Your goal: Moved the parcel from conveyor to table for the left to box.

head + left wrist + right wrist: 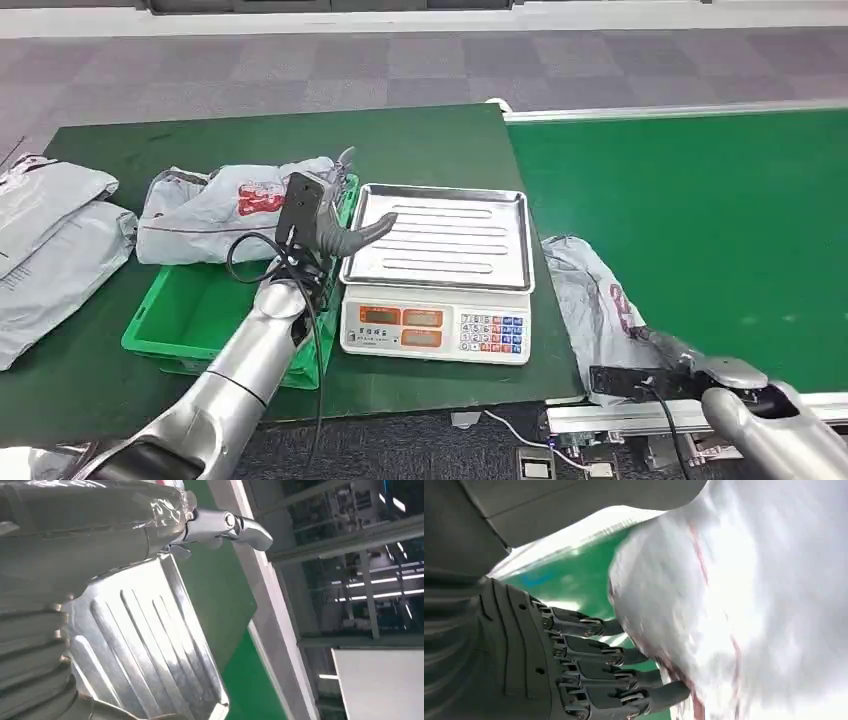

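Parcel number one for this job, a grey plastic mailing bag with red print, is lying at the near left edge of the green conveyor, just beside the counter and slumping over the gap between them. The right hand is reaching in from the near side, and in the wrist view its dark fingers are pressing, slightly spread, against the bag's side; whether they are actually clamping it I cannot tell, since the picture is blurring. That low, sideways approach seems aimed at getting under the soft bag to lift it across.

The left hand is hovering between the green crate and the scale, its fingers apart and holding nothing, the thumb poking over the steel weighing pan. It is probably waiting there to receive the bag for boxing.

Another grey bag is already sprawling over the crate's far rim, and more bags are piling at the far left of the counter. The scale is standing right in the path from conveyor to crate, so the bag will likely need carrying onto or over it.
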`<state>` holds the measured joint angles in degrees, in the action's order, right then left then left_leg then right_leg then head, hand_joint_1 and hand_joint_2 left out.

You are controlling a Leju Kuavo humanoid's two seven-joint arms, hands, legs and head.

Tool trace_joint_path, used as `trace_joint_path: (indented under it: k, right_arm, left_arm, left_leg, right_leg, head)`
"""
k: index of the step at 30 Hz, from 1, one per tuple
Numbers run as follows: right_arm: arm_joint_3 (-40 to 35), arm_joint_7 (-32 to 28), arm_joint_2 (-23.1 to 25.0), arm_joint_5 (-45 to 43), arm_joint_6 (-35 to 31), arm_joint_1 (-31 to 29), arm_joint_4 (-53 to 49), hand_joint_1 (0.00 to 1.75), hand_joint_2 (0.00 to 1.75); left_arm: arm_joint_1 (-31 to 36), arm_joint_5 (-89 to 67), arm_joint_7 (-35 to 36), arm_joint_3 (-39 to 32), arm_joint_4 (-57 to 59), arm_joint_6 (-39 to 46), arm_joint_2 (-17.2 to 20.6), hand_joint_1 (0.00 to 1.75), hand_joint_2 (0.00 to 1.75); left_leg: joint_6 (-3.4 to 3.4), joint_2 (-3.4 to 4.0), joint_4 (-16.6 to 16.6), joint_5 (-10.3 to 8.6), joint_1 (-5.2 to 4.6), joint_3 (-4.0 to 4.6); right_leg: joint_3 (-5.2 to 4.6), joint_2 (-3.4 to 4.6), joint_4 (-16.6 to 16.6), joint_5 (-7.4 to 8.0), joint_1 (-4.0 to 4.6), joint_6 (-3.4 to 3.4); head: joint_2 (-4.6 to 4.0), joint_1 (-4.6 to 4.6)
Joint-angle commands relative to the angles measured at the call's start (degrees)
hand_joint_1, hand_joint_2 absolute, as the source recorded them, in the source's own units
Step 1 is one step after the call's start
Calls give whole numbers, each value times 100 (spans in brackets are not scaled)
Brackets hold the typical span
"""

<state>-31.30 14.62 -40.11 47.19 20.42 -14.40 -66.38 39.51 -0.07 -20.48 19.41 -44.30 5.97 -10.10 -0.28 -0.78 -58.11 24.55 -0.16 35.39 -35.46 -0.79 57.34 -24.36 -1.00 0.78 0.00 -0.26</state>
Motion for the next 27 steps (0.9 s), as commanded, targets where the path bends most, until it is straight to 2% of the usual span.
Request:
trace_joint_path:
  k: [1, 27]
  right_arm:
    - [317, 13, -51, -18, 160, 253, -421, 0, 175]
    - [317, 13, -51, -18, 160, 253, -421, 0, 175]
  left_arm:
    - [313, -12, 32, -40, 424, -43, -70, 0, 175]
    - [313, -12, 32, -40, 424, -43, -70, 0, 175]
  left_leg:
    - [-4, 16, 1, 6, 1, -10]
    - [-3, 30, 4, 5, 4, -17]
  right_leg:
    - [6, 14, -3, -1, 1, -4]
    - [11, 23, -8, 1, 5, -5]
  head:
    - [0, 2]
    - [0, 0]
